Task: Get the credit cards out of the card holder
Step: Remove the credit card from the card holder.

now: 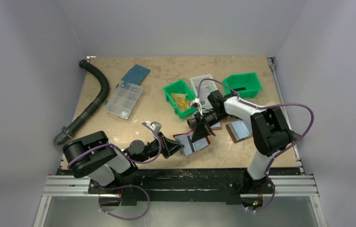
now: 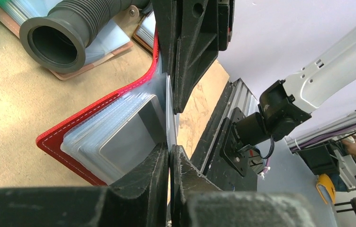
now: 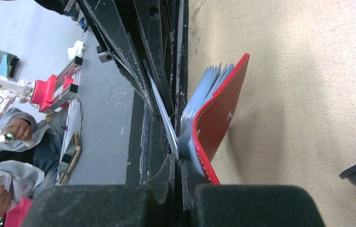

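Observation:
The card holder [image 1: 192,144] is held half open by both my grippers above the table near the front edge, its red cover [image 2: 72,127] outside and pale blue-grey pockets [image 2: 119,137] fanned inside. One thin pale sheet [image 2: 168,113], seemingly a credit card in its pocket, stands up from the stack. My left gripper [image 1: 180,147] [image 2: 170,151] is shut on that sheet's near edge. My right gripper [image 1: 200,135] [image 3: 178,161] is shut on a pocket edge beside the cover [image 3: 218,113]. Its fingers [image 2: 190,56] pinch the same sheet from the far side. The other cards are hidden in the pockets.
Two green bins [image 1: 169,89] [image 1: 242,84] and a grey tray [image 1: 202,82] stand behind the holder. Brown folders [image 1: 237,130] lie to its right. A clear organiser box [image 1: 124,100], a blue plate [image 1: 136,74] and a black hose [image 1: 98,94] occupy the left. The black front rail [image 1: 190,172] runs just below the holder.

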Robot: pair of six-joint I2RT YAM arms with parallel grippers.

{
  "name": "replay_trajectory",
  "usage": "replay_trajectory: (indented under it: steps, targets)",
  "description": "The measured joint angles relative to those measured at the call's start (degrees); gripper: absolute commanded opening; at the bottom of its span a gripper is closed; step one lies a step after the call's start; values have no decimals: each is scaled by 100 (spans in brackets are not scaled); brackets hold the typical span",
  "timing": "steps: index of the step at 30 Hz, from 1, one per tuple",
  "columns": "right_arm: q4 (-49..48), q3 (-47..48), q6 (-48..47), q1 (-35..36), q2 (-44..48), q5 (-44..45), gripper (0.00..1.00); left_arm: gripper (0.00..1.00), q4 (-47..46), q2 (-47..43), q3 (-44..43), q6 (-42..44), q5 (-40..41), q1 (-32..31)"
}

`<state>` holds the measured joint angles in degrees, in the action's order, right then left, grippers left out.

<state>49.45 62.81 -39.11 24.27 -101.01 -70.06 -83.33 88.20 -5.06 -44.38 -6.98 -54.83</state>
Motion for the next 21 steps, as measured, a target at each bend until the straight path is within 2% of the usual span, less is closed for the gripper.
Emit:
replay_trajectory:
  steps: [10, 15, 21]
  targets:
    - [70, 4, -208, -28, 7, 26, 0, 2, -144, 186, 0, -98, -291, 164]
    - [57, 4, -229, -15, 7, 122, 0, 10, -238, 350, 0, -175, -479, 306]
    - [2, 4, -190, -31, 50, 348, 0, 8, -221, 382, 83, -210, -612, 420]
